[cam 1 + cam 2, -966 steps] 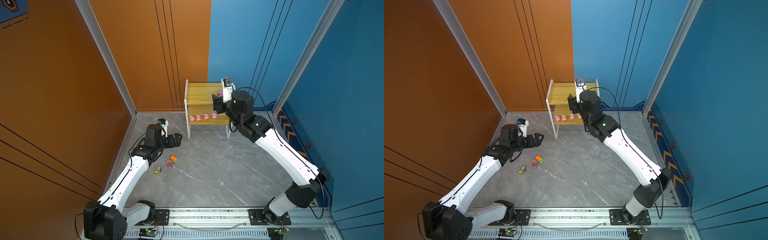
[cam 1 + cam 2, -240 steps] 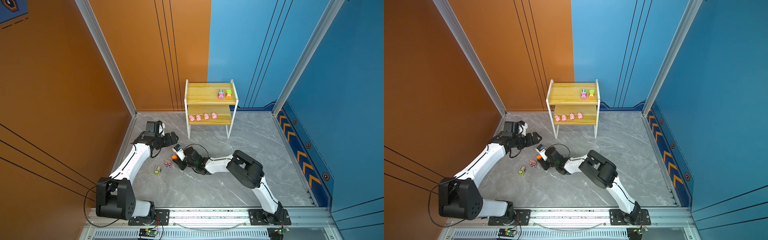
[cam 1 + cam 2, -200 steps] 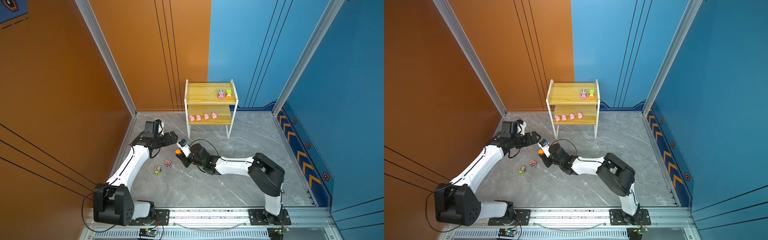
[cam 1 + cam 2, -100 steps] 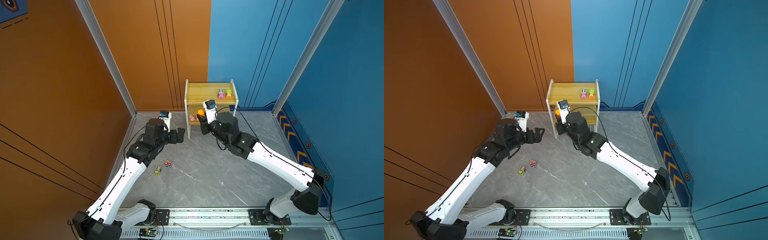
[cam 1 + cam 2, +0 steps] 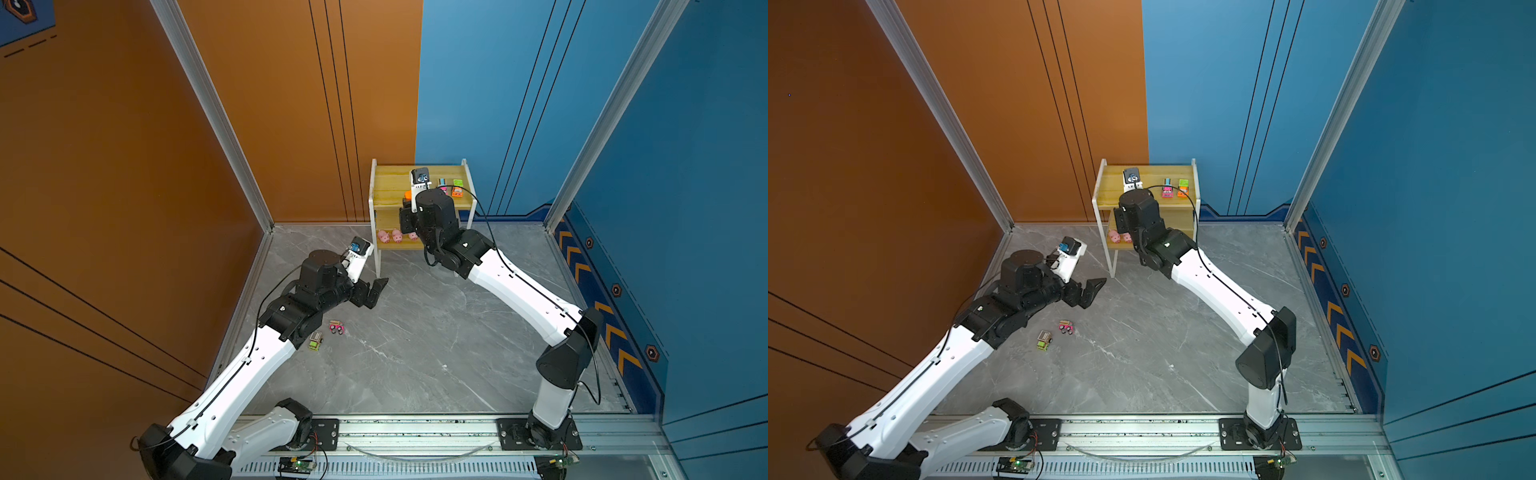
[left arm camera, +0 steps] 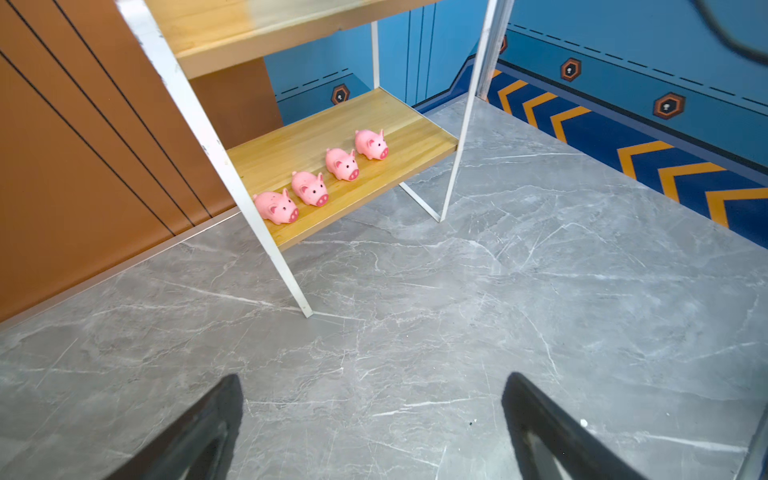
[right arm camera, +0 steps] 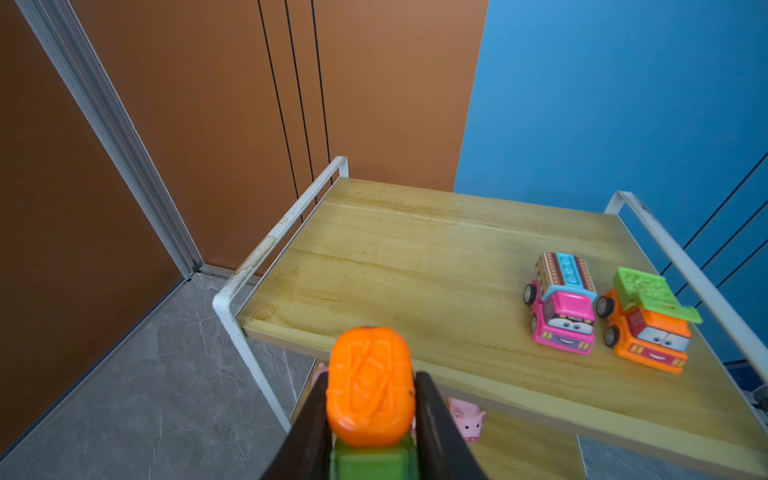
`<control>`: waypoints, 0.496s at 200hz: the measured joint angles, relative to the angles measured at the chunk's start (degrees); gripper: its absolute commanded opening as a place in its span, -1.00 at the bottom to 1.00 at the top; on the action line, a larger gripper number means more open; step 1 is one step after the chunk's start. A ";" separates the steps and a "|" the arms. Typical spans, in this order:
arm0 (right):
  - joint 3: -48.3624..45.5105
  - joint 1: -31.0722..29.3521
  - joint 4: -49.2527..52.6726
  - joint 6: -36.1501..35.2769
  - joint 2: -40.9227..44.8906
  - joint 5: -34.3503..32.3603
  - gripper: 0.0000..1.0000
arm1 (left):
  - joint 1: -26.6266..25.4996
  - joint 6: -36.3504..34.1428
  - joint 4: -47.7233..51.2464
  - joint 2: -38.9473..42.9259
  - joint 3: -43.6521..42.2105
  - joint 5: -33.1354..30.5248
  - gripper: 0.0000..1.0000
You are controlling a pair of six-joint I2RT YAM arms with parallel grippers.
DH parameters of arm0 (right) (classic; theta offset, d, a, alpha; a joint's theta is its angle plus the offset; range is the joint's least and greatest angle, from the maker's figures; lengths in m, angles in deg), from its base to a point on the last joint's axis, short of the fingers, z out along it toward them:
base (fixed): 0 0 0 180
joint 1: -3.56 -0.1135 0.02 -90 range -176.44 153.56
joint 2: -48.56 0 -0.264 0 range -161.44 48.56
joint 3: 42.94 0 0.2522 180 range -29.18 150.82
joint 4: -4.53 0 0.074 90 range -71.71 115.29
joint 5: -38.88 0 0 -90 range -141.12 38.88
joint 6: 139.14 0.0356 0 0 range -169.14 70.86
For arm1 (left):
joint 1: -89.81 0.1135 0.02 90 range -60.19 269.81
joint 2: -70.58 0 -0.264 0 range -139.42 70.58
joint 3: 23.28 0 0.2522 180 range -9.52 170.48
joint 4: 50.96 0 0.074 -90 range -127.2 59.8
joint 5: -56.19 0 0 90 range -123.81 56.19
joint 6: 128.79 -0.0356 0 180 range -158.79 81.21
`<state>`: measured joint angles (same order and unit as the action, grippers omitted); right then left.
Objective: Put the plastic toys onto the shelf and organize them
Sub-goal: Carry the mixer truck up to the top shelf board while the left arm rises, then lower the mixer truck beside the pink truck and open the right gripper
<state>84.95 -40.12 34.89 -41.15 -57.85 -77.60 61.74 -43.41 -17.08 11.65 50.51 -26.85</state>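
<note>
Pinching orange-top truck (image 7: 368,361), R gripper (image 7: 371,384) hangs at front edge of shelf (image 7: 415,257) top; pink truck (image 5: 443,190) at its 3 o'clock. L gripper (image 6: 372,378) splayed wide.

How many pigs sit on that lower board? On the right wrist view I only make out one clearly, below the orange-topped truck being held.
Observer: Four pink pigs, in a row along the lower board.
Visitor: Any toys not shelved yet?
Observer: Two, lying on the floor: a yellow-green truck and a pink truck.
Visitor: Is the other arm grabbing them?
Observer: No, the left gripper hangs open and empty above the floor.
</note>
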 measured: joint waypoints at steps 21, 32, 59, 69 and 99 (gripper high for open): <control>4.96 0.44 1.60 1.09 -3.34 -0.90 -0.51 | 0.39 -0.07 -3.06 0.76 -2.40 1.90 0.97; 7.45 0.70 2.51 1.51 -4.98 -1.36 -0.50 | 0.61 0.17 -3.72 0.52 -2.95 2.78 0.97; 11.89 1.36 4.22 2.43 -8.39 -2.93 -0.51 | 1.27 1.86 -5.40 -0.35 -2.99 4.37 0.97; 13.00 1.62 4.63 2.60 -9.38 -3.48 -0.50 | 1.57 2.60 -6.03 -0.59 -2.99 4.83 0.97; 15.91 2.54 6.43 2.86 -11.63 -4.15 -0.50 | 2.47 4.26 -6.95 -1.20 -2.99 5.97 0.98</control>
<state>100.86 -37.58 41.31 -38.29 -69.48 -81.75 64.21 -39.15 -24.03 10.44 47.51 -20.88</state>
